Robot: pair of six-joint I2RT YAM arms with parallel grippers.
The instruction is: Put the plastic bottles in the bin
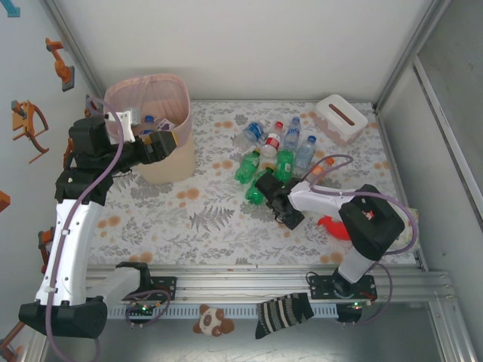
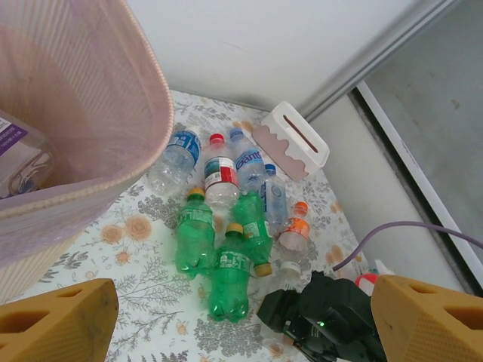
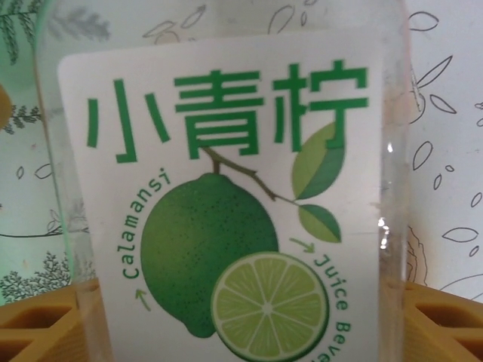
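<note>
lime bottle looks light, squishy, slick, so grab mid-body. right gripper straddles it, can't tell if clamped. left gripper wide, empty.

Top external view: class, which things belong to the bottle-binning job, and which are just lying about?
Belong to the job: plastic bottles; bin.
Just lying about: tissue box; red toy; striped sock; plush toy.
</note>
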